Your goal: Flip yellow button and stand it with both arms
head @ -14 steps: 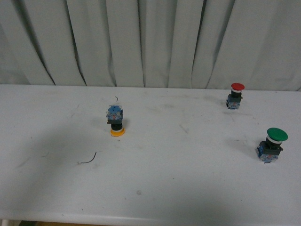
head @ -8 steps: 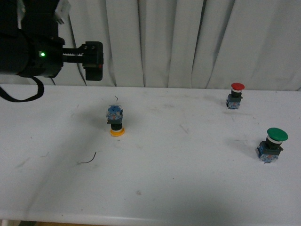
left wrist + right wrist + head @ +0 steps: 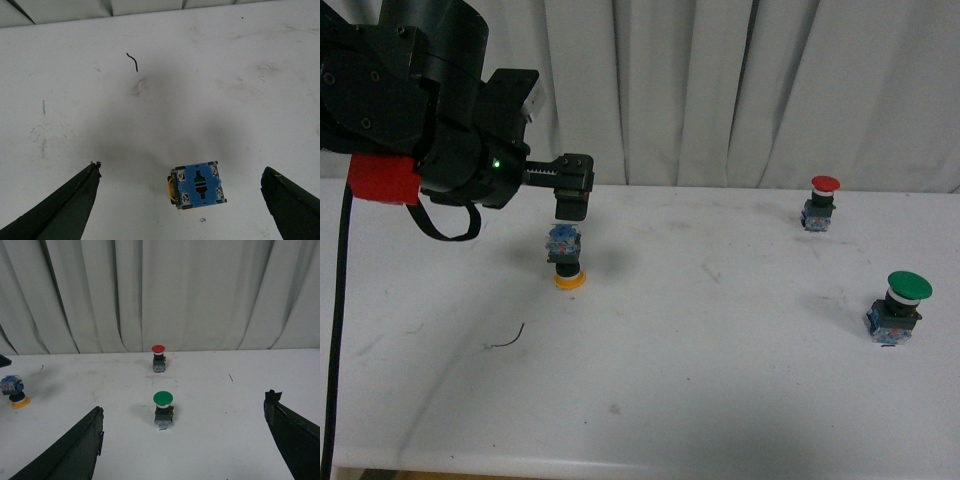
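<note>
The yellow button (image 3: pixel 566 258) stands upside down on the white table (image 3: pixel 720 380), yellow cap on the surface and blue contact block on top. In the left wrist view I look straight down on that blue block (image 3: pixel 197 185), with a sliver of yellow cap at its side. My left gripper (image 3: pixel 567 203) hovers open just above the button; its fingers (image 3: pixel 60 210) stand wide on either side without touching it. The right gripper (image 3: pixel 184 404) is open with nothing between its fingers, and it is out of the front view. The yellow button (image 3: pixel 12 390) shows far off in the right wrist view.
A red-capped button (image 3: pixel 824 200) stands upright at the back right and a green-capped button (image 3: pixel 900 305) nearer on the right. A thin dark wire scrap (image 3: pixel 507 340) lies left of centre. A grey curtain (image 3: pixel 720 90) hangs behind the table.
My left arm has come into view from the left and moved right and down until its gripper is over the yellow button. The buttons have not moved.
</note>
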